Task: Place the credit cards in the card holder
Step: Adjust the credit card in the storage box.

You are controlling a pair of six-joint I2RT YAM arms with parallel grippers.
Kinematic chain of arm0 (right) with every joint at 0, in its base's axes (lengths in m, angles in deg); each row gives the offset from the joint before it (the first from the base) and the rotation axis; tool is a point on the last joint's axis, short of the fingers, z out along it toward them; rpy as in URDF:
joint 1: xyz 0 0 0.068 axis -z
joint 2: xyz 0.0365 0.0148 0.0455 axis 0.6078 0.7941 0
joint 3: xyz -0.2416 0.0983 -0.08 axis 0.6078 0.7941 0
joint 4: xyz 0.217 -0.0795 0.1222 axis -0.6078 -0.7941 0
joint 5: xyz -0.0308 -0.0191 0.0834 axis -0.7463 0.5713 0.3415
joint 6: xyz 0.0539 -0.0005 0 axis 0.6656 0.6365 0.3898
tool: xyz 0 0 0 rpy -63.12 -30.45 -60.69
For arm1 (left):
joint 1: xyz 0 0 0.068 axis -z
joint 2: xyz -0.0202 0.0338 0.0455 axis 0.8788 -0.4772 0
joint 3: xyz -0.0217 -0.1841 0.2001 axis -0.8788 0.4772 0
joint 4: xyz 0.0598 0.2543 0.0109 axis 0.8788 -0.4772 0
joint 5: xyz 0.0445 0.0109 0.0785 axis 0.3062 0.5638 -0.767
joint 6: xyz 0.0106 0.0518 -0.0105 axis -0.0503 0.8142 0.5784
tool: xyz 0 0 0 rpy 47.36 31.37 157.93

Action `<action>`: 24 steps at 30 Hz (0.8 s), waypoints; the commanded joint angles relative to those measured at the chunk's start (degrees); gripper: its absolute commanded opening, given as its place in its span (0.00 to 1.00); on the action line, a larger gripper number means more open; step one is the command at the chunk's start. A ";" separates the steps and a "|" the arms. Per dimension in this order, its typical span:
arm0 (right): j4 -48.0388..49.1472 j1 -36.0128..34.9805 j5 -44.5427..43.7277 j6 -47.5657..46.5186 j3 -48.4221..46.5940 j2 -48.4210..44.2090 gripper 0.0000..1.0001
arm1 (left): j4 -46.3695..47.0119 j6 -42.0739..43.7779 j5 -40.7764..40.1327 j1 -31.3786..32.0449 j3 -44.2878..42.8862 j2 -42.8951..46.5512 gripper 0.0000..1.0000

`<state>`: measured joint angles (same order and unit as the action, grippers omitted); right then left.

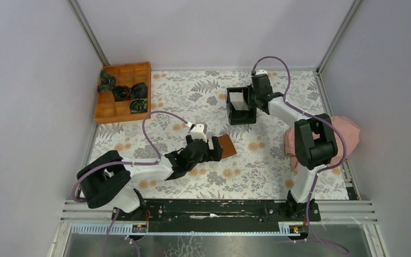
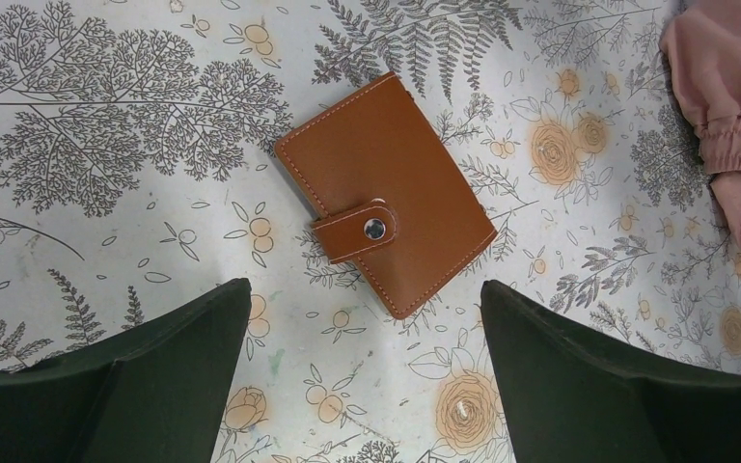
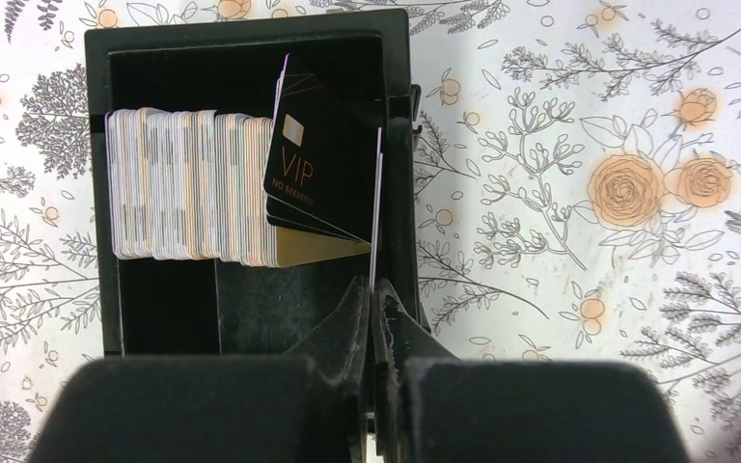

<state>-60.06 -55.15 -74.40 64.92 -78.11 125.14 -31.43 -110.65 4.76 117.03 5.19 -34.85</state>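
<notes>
- Credit cards, thin, rectangular and white to pale grey, stand on edge in a tight row against the left wall of a black square box with upright walls.
- At the right end of the row a black card marked "VIP" leans tilted, with a gold-coloured card partly showing beneath it.
- A single pale card, seen edge-on, stands just inside the box's right wall.
- The right tool is closed, its two dark fingers pressed together on the lower edge of that single pale card.
- The card holder, a small flat reddish-brown leather-like wallet with pale stitching, lies folded shut on the floral-printed surface, turned at an angle.
- A strap with a metal snap stud wraps over the wallet's edge and is fastened.
- The left tool hangs open above the wallet, jaws spread wide and gripping nothing; the wallet's lower corner lies between the two fingers in the wrist view.
- From above, the wallet sits near the middle of the surface, well apart from the box, which lies farther back and to the right.
- A crumpled pink cloth lies at the right edge of the surface.
- An orange wooden compartment tray sits at the far left corner, holding several dark green items.
</notes>
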 commanded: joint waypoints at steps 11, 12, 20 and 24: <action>-3.06 -3.61 -8.45 -4.15 -2.71 -11.86 0.00 | 0.24 2.11 -4.53 0.46 -3.65 5.31 0.98; -3.60 -3.70 -8.20 -4.01 -2.56 -12.83 0.00 | -0.14 2.23 -4.74 0.46 -3.88 5.85 0.98; -11.90 -3.73 0.34 -1.37 1.55 -23.95 0.00 | -3.29 4.39 -5.40 -0.08 -4.49 11.65 0.99; -14.24 -3.73 3.10 0.48 6.79 -32.64 0.00 | -3.49 4.89 -5.26 -0.33 -3.19 15.77 1.00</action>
<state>-70.05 -58.45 -75.69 63.17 -74.90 100.70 -34.62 -107.77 1.17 116.96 1.82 -22.85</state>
